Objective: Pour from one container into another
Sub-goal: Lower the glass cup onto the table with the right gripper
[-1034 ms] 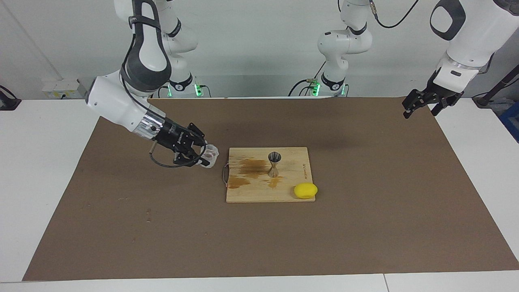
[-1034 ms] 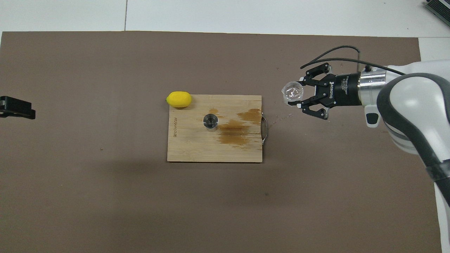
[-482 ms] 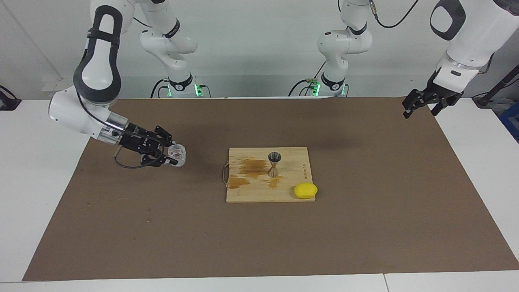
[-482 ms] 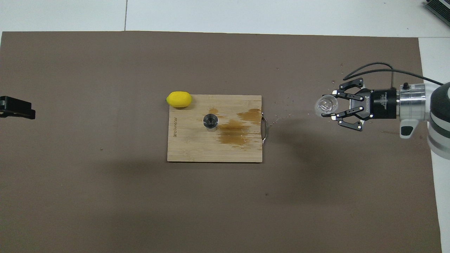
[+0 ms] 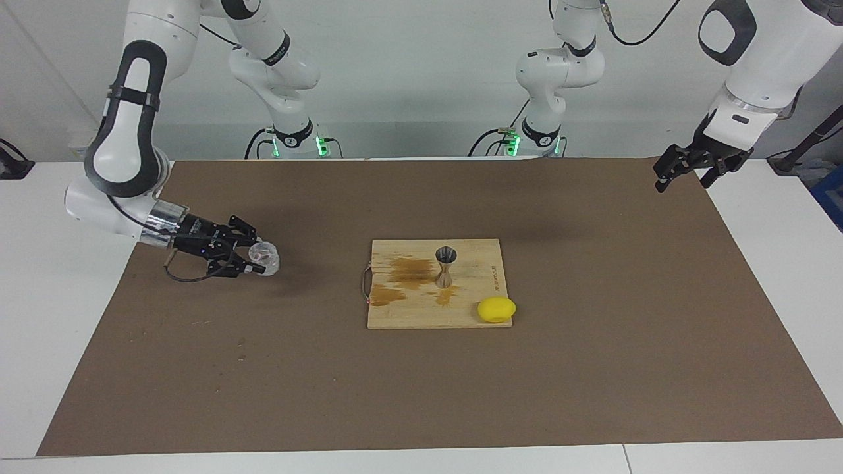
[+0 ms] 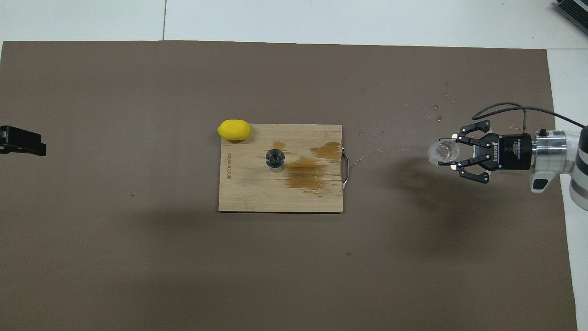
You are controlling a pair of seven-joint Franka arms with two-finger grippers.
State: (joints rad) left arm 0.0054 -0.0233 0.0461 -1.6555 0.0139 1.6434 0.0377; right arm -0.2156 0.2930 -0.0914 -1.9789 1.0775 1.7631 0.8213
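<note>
Carried away from the jigger, the glass cup sits clamped in the right gripper at frame left; pouring looks finished; left gripper idle, open.

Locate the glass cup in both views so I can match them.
Facing view: glass cup in the right gripper, over the mat toward the right arm's end.
Overhead view: same cup, at the view's right.
Shared landmark: cutting board, with the jigger on it.
</note>
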